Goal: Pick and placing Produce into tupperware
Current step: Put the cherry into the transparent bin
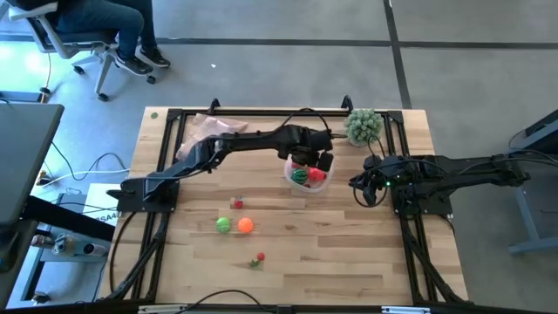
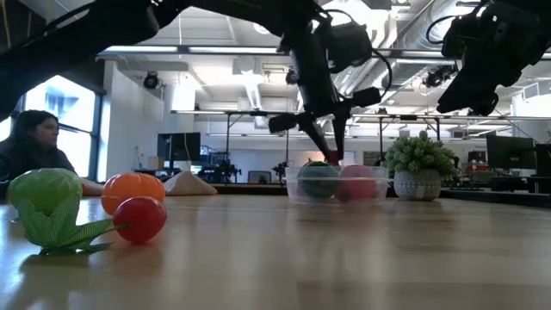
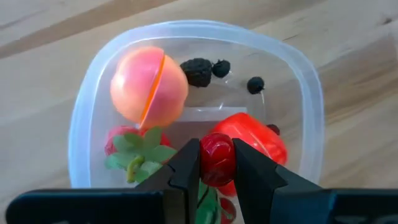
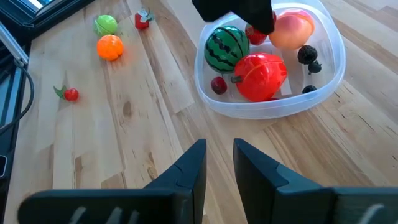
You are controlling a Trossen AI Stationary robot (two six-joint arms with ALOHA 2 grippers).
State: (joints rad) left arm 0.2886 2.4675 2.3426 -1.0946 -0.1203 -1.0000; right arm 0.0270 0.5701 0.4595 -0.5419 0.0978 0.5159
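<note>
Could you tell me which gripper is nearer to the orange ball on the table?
Left. The left gripper hangs over the tub, up and right of the orange ball; the right gripper waits beyond the tub, farther right.

table [image 1: 349,253]: pale wood, smooth | tupperware [image 3: 311,93]: clear plastic, slightly cloudy | red ball [image 3: 217,160]: glossy | gripper fingers [image 3: 186,168]: matt black

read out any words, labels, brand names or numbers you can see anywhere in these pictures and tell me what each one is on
None can be read in any view.
The tupperware and the produce in it, such as the striped green ball, carry no print.
The left gripper, shut on a small red piece over the tub, shows no marking; nor does the right gripper, waiting beside the tub.
The plant pot is patterned, without letters.
A white patch beside the table is too small to read.
</note>
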